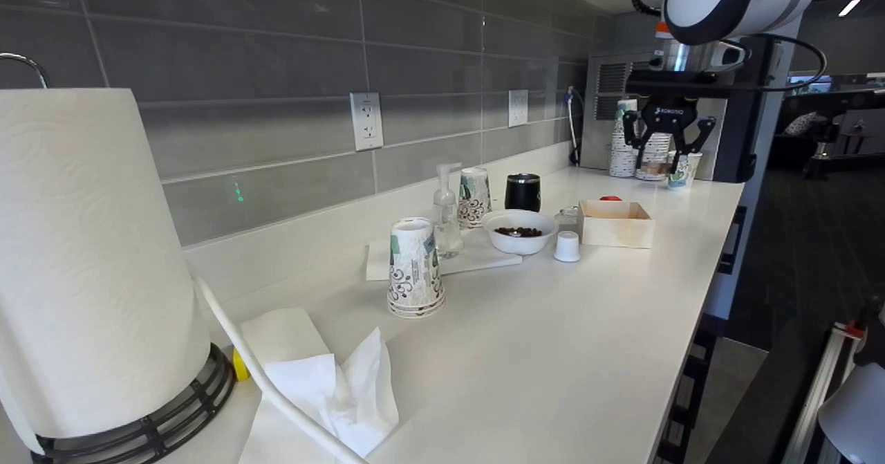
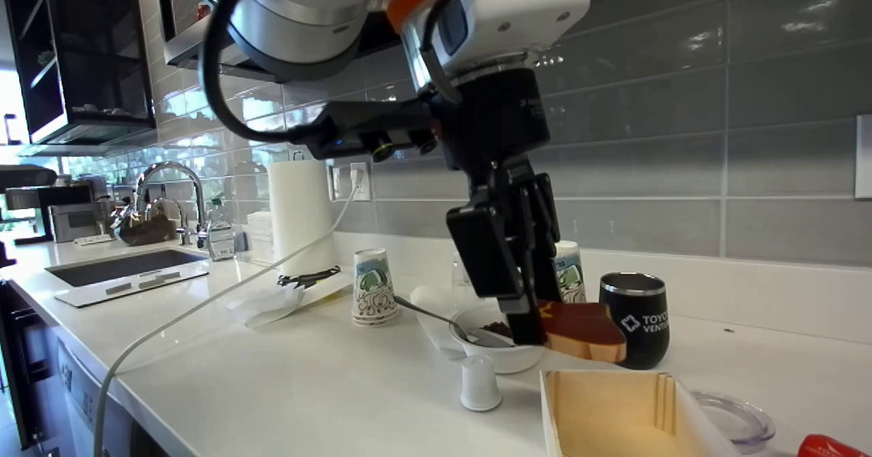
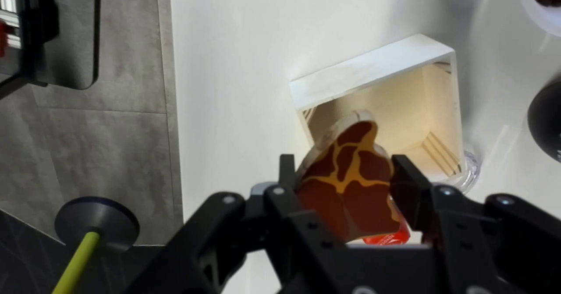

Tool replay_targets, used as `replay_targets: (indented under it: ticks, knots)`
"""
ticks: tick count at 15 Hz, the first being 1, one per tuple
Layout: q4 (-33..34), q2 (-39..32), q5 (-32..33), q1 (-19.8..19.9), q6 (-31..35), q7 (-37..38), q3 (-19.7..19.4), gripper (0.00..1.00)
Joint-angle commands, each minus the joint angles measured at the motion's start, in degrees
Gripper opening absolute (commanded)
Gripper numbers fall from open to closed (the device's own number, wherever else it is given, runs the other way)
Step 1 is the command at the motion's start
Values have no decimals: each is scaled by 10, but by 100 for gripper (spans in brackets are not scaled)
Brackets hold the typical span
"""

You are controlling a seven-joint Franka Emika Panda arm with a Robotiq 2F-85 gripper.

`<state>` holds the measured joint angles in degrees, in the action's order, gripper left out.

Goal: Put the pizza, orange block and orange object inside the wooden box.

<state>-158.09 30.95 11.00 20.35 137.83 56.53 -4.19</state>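
Although the gripper (image 1: 657, 166) is raised higher than the wooden box (image 1: 615, 234) in an exterior view, alignment cannot be judged there. In an exterior view, the pizza (image 2: 584, 336) is seen jutting sideways from the fingers (image 2: 526, 326); twisting could be caused by this off-centre hold. In the wrist view, it is clamped between both fingers, only partly overlapping the box; if released too early, the box's rim could be struck.
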Motion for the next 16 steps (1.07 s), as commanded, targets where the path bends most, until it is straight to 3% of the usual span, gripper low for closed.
replay_targets:
  ticks: [1, 8, 16]
  knots:
    - [-1, -82, -7, 0, 94, -19, 7, 31]
    - [-6, -194, 8, 3, 211, -7, 17, 31]
    - [-1, -181, -60, -19, 231, -56, -16, 31]
